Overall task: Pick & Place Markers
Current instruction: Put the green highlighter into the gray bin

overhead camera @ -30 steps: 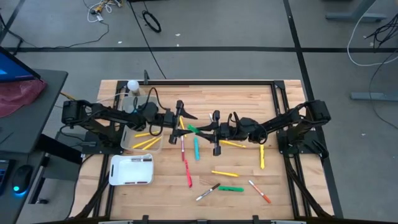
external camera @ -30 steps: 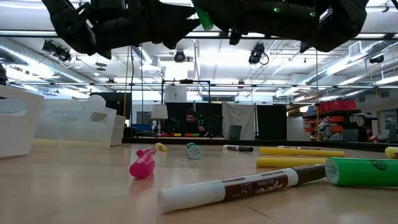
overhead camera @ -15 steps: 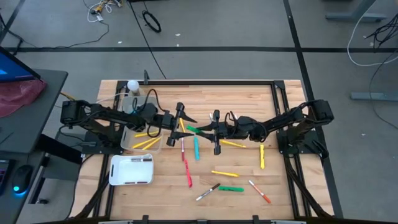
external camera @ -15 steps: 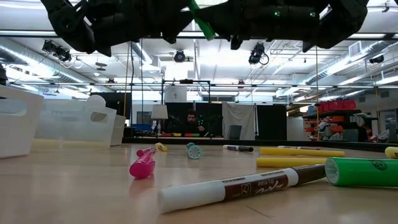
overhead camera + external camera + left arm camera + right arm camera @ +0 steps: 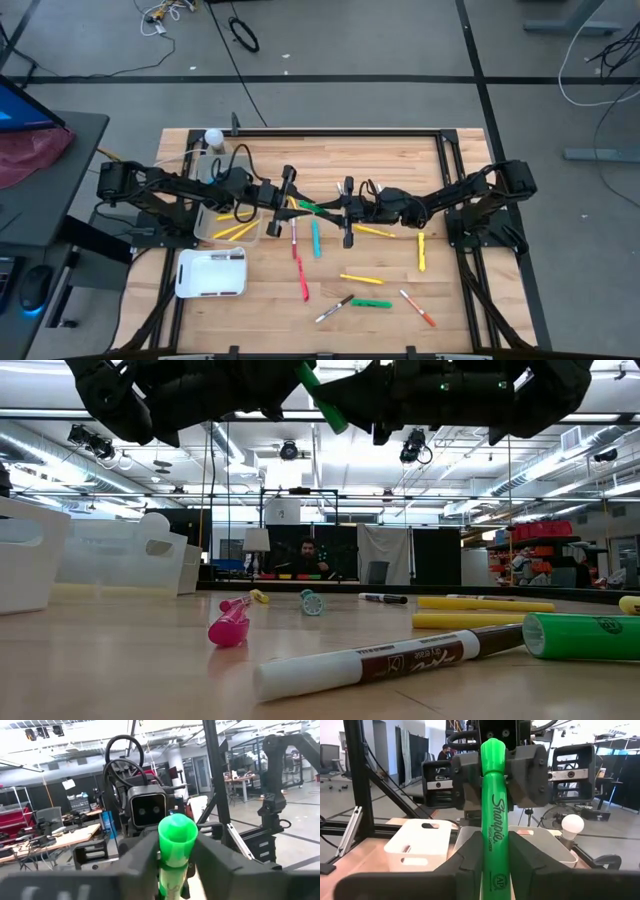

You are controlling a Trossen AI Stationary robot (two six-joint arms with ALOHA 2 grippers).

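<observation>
Grippers met above the middle of the table (image 5: 400, 150), both on one green marker (image 5: 311, 207). The left gripper (image 5: 288, 190) reached in from the left, the right gripper (image 5: 346, 212) from the right, and the marker bridged the gap between them, held in the air.

From the right wrist, the marker (image 5: 495, 820) ran straight out between that arm's fingers (image 5: 470, 860), which pressed against both of its sides; its far end sat between the left gripper's fingers (image 5: 455, 780), which also touched it. From the left wrist, the marker's round end (image 5: 176, 837) faced the camera, pinched between the left fingers (image 5: 142, 862), with the right arm's wrist camera directly behind it. In the low view the marker (image 5: 320, 400) hung tilted under the dark arms, high off the wood.

Loose markers lay on the table below and in front of the grippers: a light blue one (image 5: 315, 238), two red ones (image 5: 303, 281), yellow ones (image 5: 361, 279) (image 5: 421, 251), a second green one (image 5: 371, 303), a white one with dark ends (image 5: 333, 309) and an orange-tipped one (image 5: 418, 308). More yellow markers (image 5: 235, 228) lay in a clear bin (image 5: 203, 225) under the left arm, and a white bin (image 5: 211, 273) stood nearer the front edge. A white bulb (image 5: 213, 138) rested near the table's back left corner.
</observation>
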